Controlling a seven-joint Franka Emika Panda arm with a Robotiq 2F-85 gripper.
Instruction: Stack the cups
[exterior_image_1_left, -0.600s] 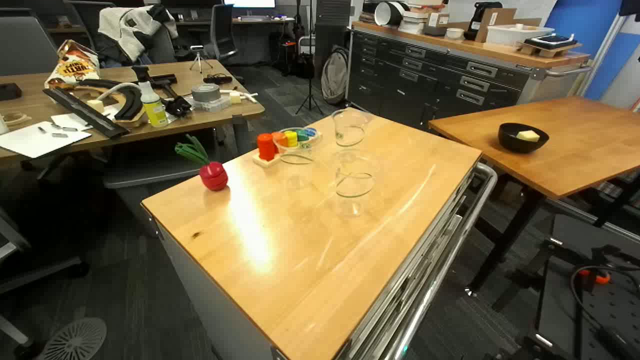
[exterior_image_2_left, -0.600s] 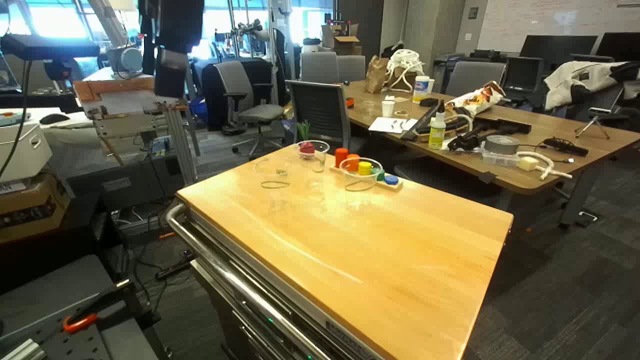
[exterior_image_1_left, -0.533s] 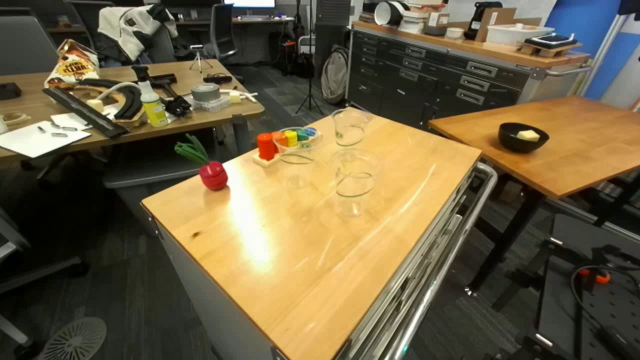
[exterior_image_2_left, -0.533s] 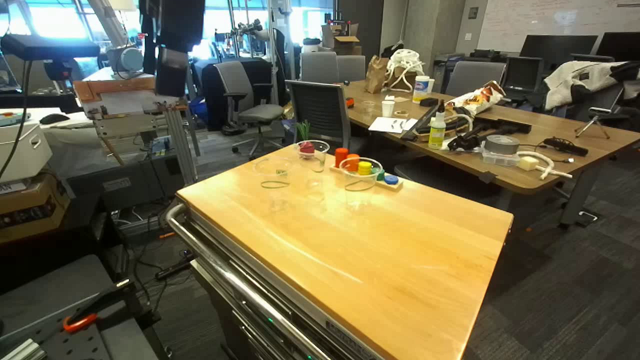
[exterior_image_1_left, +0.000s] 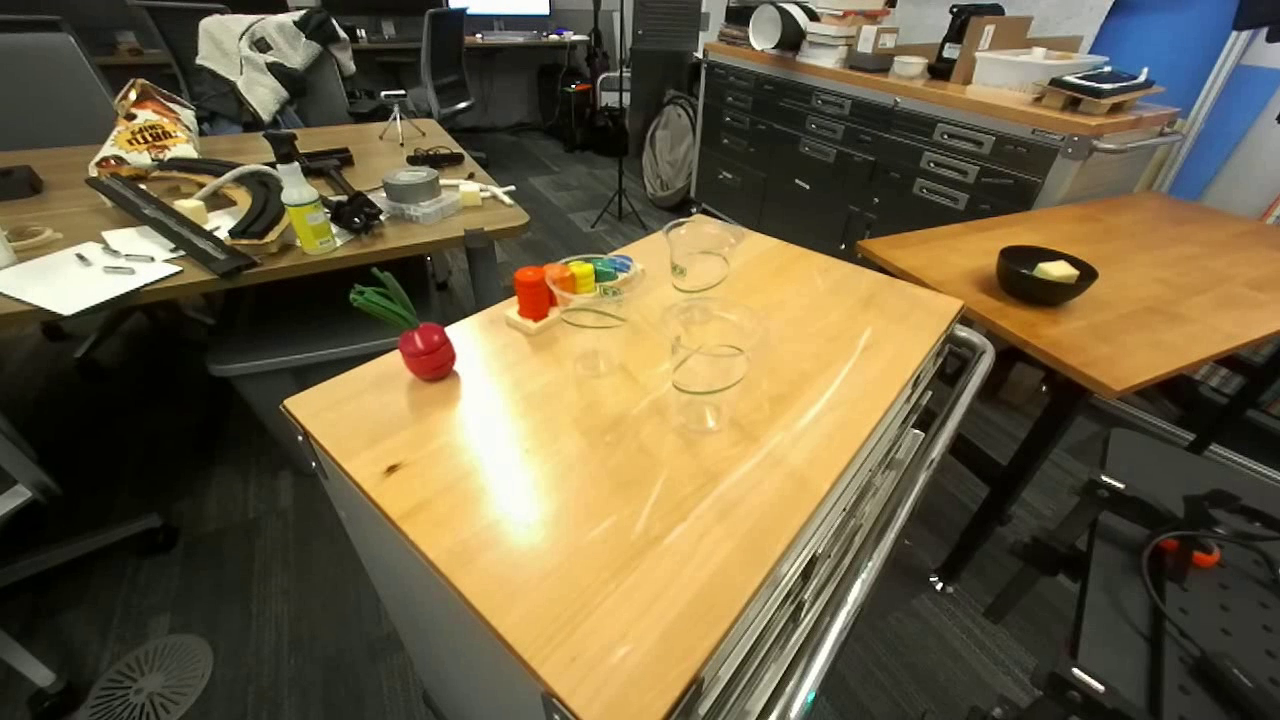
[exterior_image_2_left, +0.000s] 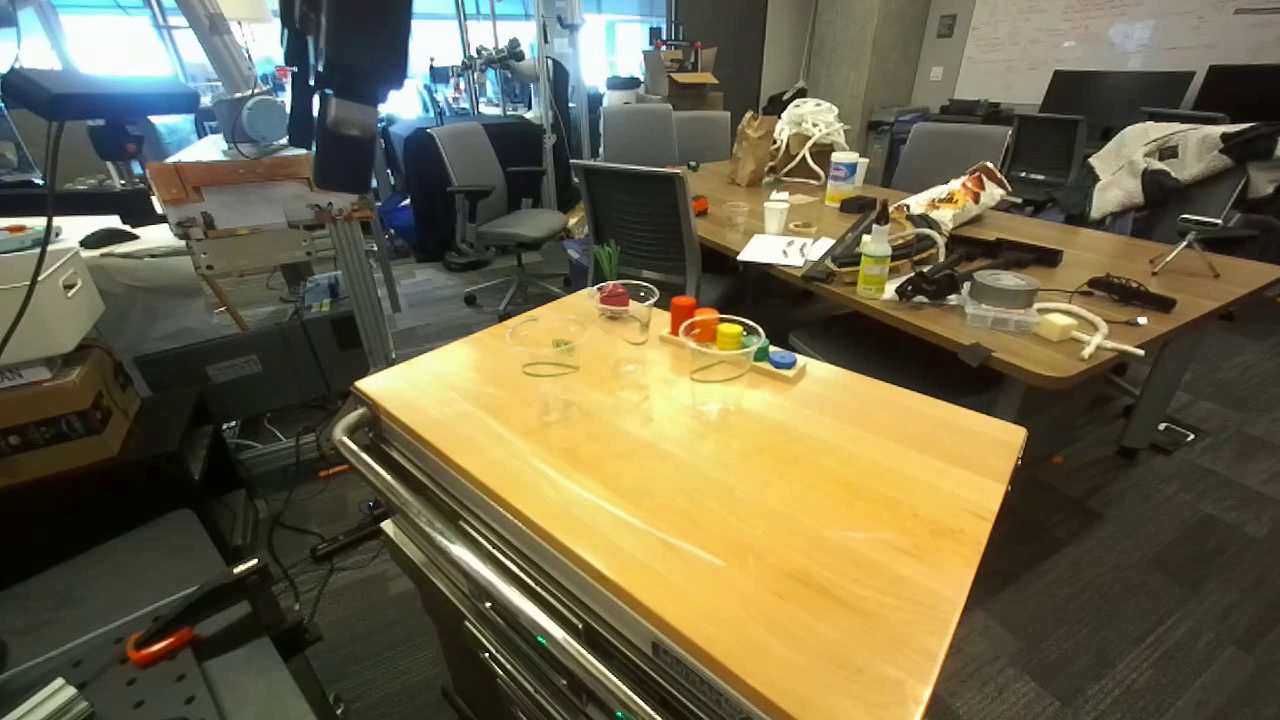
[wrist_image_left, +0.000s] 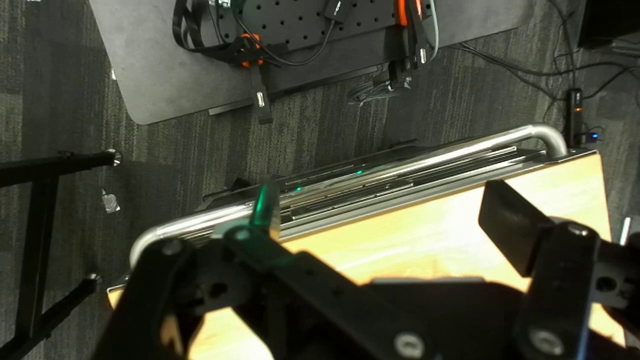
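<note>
wrist view: your fingers (wrist_image_left: 511, 229) stand wide apart above the wooden surface (wrist_image_left: 415, 237), close to its edge with the metal handle (wrist_image_left: 490, 143); the handle and a strip of wood show between them. in an exterior view, the nearest of your three clear cups (exterior_image_1_left: 711, 366) stands well in from every corner, closest of the three to the handle edge. a bit deeper you have a round red toy (exterior_image_1_left: 428, 352) with green leaves, by the edge opposite the handle, toward the left corner. your second cup (exterior_image_1_left: 593, 320) stands about as deep, in front of a row of coloured pegs (exterior_image_1_left: 536, 292) on a pale wooden base (exterior_image_1_left: 527, 323) along that same opposite edge. your third cup (exterior_image_1_left: 700, 270) is the farthest of them, nearest the far corner. all three are upright, open rims up, each on its own, and both exterior views show them so. beyond the right corner, a black bowl (exterior_image_1_left: 1032, 289) holding a pale yellow piece (exterior_image_1_left: 1057, 271) sits on a neighbouring wooden surface (exterior_image_1_left: 1180, 290). past the edge opposite the handle, another surface (exterior_image_1_left: 482, 218) carries a spray bottle (exterior_image_1_left: 310, 218) and a roll of grey tape (exterior_image_1_left: 411, 186). farthest back, behind the far corner, stands a dark drawer cabinet (exterior_image_1_left: 870, 160).
</note>
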